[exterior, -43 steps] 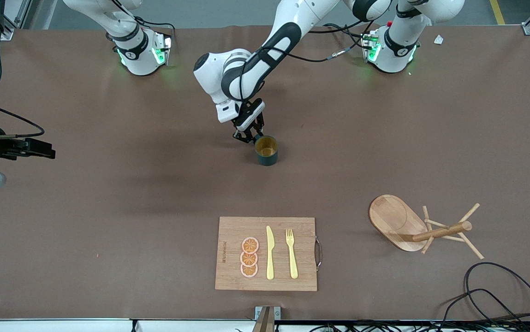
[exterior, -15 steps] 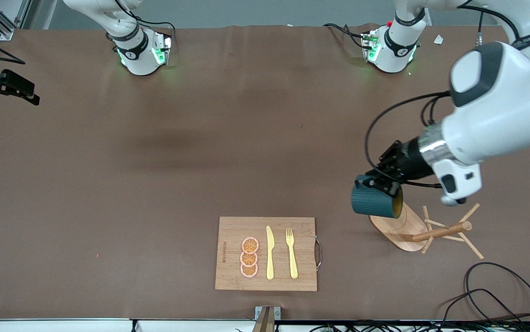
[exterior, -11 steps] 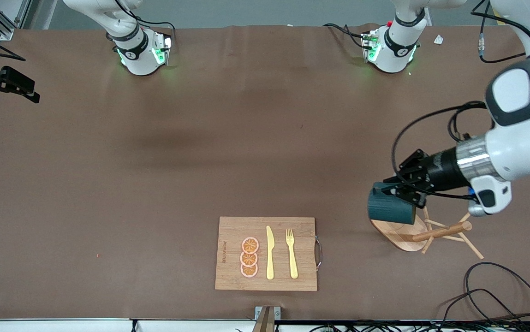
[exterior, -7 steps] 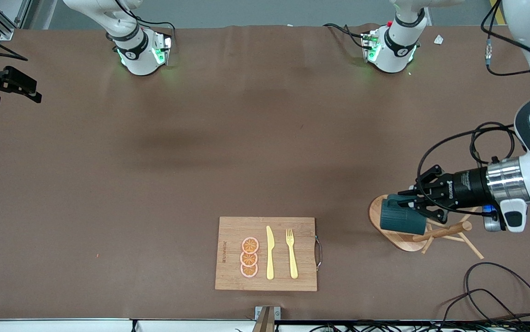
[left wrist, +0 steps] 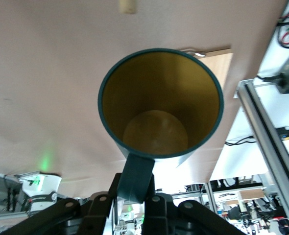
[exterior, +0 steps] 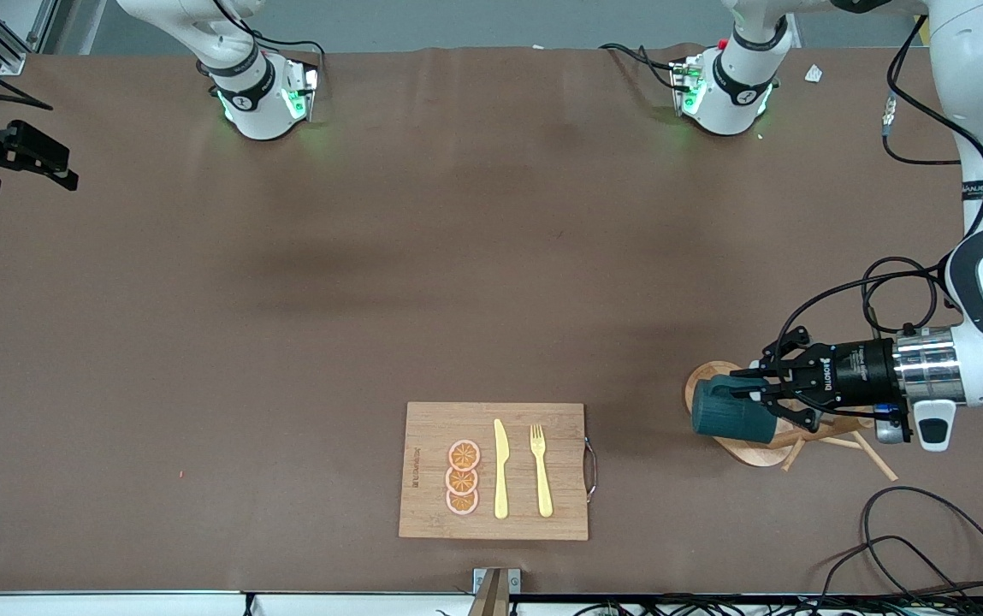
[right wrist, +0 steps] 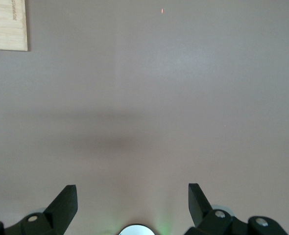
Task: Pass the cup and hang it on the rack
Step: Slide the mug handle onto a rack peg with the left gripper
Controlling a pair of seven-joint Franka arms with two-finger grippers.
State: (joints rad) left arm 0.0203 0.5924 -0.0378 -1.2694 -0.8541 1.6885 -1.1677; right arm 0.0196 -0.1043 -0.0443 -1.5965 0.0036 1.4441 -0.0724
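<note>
1. The left gripper (exterior: 755, 395) has come up higher and now hangs over the rack (exterior: 718, 379). A moment ago it was lower, at the cup on the table, well away from the rack.
2. Its fingers are closed on the handle of the cup (exterior: 731, 416). In the left wrist view the handle of the cup (left wrist: 160, 105) sits between the two fingers, and the mustard-yellow inside looks straight at the camera.
3. The cup is in the air and lies on its side. Its closed bottom points toward the cutting board (exterior: 493, 470) and its mouth toward the gripper. It is over the oval base of the rack and hides a part of it.
4. The rack's post and pegs are mostly hidden by the gripper in the front view. I cannot tell if a peg has already gone through the handle.
5. Some seconds before, the cup stood on the table much farther from the rack, with this same gripper at it. I judge that the passing part is finished and only the hanging is left.
6. The next move probably needs a small, exact slide of the handle onto one peg, and release only after that. If the fingers open too early, the cup can drop on the base.
7. The right gripper (exterior: 61, 169) waits well apart from the rack, over the right arm's end of the table. Its fingers stand wide apart with nothing between them.
</note>
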